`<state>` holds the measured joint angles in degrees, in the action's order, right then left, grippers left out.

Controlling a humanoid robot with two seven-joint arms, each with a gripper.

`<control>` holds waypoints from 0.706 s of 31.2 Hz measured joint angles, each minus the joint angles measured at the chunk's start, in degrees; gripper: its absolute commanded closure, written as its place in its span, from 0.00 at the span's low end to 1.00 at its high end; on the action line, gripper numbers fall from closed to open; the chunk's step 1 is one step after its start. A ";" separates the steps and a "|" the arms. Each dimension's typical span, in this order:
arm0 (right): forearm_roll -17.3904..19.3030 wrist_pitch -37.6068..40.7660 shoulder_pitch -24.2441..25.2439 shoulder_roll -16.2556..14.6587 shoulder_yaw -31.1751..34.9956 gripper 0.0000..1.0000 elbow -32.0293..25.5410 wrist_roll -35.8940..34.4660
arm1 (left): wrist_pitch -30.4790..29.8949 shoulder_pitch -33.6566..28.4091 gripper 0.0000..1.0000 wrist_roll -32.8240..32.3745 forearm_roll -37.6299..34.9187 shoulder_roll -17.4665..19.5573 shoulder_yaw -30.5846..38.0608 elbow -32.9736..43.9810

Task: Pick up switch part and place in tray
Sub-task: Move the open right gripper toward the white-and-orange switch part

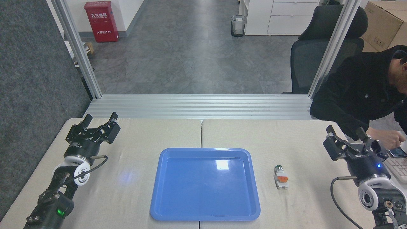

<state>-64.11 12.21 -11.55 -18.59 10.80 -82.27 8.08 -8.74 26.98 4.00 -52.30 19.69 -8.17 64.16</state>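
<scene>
Presently the task stands at its opening step, the approach: the switch part [281, 177] lies untouched on the table [318, 140], just beside the right edge of the blue tray [159, 203] but clear of its rim, roughly midway between the table's near and far edges. It rests lengthwise, the dark round cap toward the far edge and the orange middle piece facing up. The tray sits across the centre seam of the table and holds nothing. The right gripper [348, 139] hangs near the table's right edge, jaws spread wide and holding nothing, well apart from the part and to its right. The left gripper [99, 119] rests over the far left corner, likewise spread and unloaded, with no evident role at this stage. A person in a dark jacket [359, 89] sits past the right far corner with a hand [386, 139] close behind the right gripper; this proximity is a point of caution. In my judgement the next move calls for the right gripper to travel leftward, centre over the white body, turn its jaws across the part's narrow width, and descend before closing.
</scene>
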 measured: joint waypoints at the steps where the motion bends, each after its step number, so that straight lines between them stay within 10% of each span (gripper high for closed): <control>1: -0.37 -0.01 0.27 0.37 -0.36 0.02 0.35 0.01 | 0.00 0.00 0.00 0.00 0.00 0.00 0.00 0.00; 22: -6.82 -5.98 3.99 8.68 -8.09 0.02 8.56 -0.06 | 0.00 0.00 0.00 0.00 0.00 0.00 0.00 0.00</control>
<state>-70.92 6.23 -7.56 -9.90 2.71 -73.71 8.02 -8.74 26.98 4.00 -52.30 19.69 -8.17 64.16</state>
